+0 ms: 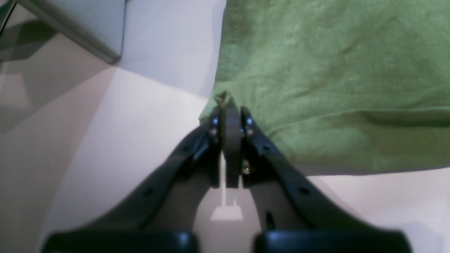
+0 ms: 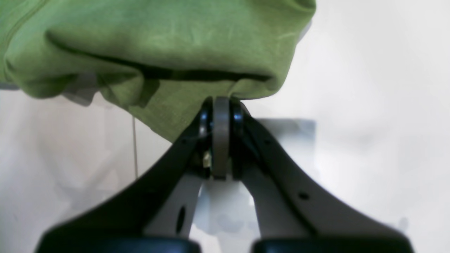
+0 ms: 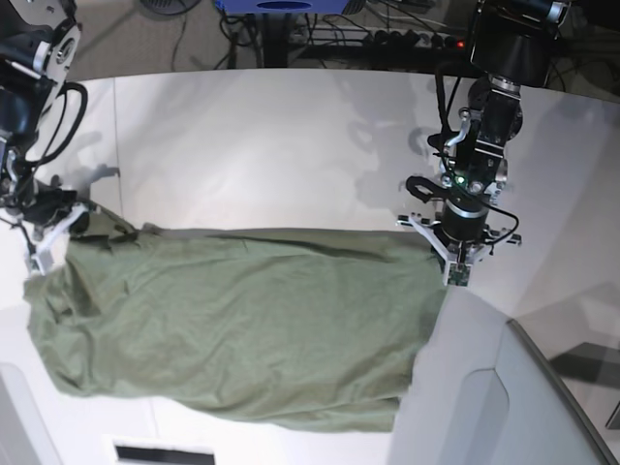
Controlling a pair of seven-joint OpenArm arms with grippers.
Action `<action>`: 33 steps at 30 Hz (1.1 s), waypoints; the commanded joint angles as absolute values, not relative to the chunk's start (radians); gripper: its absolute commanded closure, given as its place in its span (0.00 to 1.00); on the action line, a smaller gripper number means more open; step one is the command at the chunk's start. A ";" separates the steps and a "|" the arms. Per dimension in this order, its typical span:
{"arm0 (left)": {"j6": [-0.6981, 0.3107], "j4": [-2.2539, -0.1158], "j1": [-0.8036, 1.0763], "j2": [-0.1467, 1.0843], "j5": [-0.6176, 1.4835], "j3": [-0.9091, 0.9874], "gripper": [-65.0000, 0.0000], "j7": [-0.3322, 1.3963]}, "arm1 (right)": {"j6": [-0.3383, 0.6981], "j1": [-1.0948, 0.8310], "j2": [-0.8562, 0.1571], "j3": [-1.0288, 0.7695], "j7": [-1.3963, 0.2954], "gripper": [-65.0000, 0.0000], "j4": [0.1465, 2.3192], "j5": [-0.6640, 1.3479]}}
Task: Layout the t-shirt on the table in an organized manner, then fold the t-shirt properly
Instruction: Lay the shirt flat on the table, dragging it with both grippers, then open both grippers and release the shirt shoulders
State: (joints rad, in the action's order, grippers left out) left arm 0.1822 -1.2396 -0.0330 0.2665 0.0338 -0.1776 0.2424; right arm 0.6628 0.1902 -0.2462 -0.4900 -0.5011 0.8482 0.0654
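Observation:
The olive-green t-shirt lies spread across the white table, wrinkled, with its long side running left to right. My left gripper is shut on a small pinch of the t-shirt at its edge; in the base view this gripper stands at the cloth's upper right corner. My right gripper is shut on a bunched fold of the t-shirt, and in the base view it sits at the upper left corner. The collar is not visible.
A grey angled panel rises at the table's lower right, close to the shirt's right edge, and shows in the left wrist view as a grey panel. Cables and equipment lie beyond the table's far edge. A dark slot marks the near edge.

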 commanded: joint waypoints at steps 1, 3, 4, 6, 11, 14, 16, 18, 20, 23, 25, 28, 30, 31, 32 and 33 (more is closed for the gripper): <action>0.186 -1.257 -0.051 0.275 0.030 -0.173 1.00 0.219 | 0.664 0.177 -0.265 -0.493 -0.524 1.00 0.909 0.062; 0.186 -1.260 -0.048 0.275 0.030 -0.173 1.00 0.220 | 0.664 0.120 -0.255 -0.495 -0.582 1.00 1.023 0.064; 0.186 -1.262 -0.038 0.277 0.030 -0.173 1.00 0.220 | 0.664 0.093 -0.243 -0.495 -0.608 1.00 1.084 0.064; 0.186 -1.265 -0.021 0.278 0.030 -0.173 1.00 0.217 | 0.664 0.030 -0.223 -0.495 -0.664 1.00 1.210 0.064; 0.186 -1.273 0.018 0.278 0.030 -0.171 1.00 0.216 | 0.664 -0.102 -0.151 -0.495 -0.771 1.00 1.442 0.064; 0.186 -1.302 0.051 0.282 0.030 -0.165 1.00 0.216 | 0.664 -0.163 -0.116 -0.495 -0.811 1.00 1.520 0.062; 0.186 -1.325 0.073 0.294 0.016 -0.163 1.00 0.216 | 0.664 -0.205 -0.107 -0.495 -0.820 1.00 1.563 0.062; 0.186 -1.333 0.087 0.292 -0.045 -0.163 1.00 0.216 | 0.664 -0.249 -0.096 -0.495 -0.819 1.00 1.596 0.062; 0.186 -1.328 0.093 0.288 -0.130 -0.163 1.00 0.216 | 0.664 -0.285 -0.096 -0.495 -0.819 1.00 1.620 0.062; 0.186 -1.326 0.093 0.262 -0.220 -0.162 1.00 0.214 | 0.664 -0.323 -0.096 -0.495 -0.819 1.00 1.627 0.062; 0.186 -1.333 0.101 0.257 -0.248 -0.162 1.00 0.214 | 0.664 -0.344 -0.094 -0.495 -0.819 1.00 1.636 0.062; 0.186 -1.336 0.110 0.257 -0.269 -0.162 1.00 0.214 | 0.665 -0.384 -0.079 -0.495 -0.819 1.00 1.666 0.062; 0.186 -1.336 0.119 0.259 -0.269 -0.162 1.00 0.214 | 0.665 -0.397 -0.074 -0.495 -0.820 1.00 1.675 0.062; 0.186 -1.336 0.127 0.260 -0.269 -0.162 1.00 0.214 | 0.665 -0.401 -0.074 -0.495 -0.820 1.00 1.676 0.062; 0.186 -1.336 0.134 0.262 -0.269 -0.162 1.00 0.214 | 0.667 -0.406 -0.074 -0.495 -0.820 1.00 1.676 0.062; 0.186 -1.336 0.142 0.263 -0.269 -0.162 1.00 0.214 | 0.667 -0.409 -0.074 -0.495 -0.822 1.00 1.676 0.062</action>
